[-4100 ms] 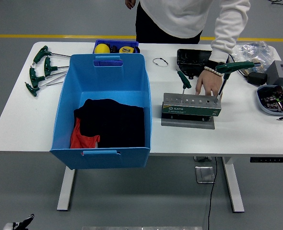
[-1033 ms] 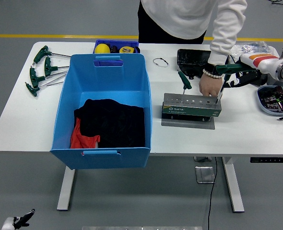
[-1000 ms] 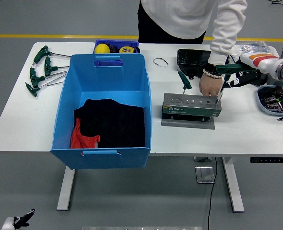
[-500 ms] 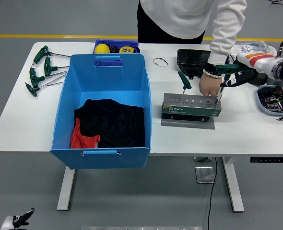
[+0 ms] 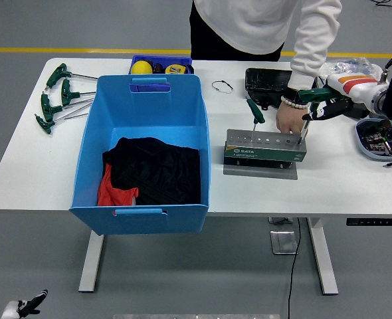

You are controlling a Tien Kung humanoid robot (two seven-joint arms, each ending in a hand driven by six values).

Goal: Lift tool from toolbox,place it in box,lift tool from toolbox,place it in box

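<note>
The right robot hand (image 5: 327, 108) is at the T-handle wrench (image 5: 310, 106) standing upright in the tool rack (image 5: 265, 149), though it isn't clear whether its fingers are clamped on it.

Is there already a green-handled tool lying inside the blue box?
No, the blue box holds only black and red cloth; the green-handled tools lie on the table or stand in the tool holder.
</note>
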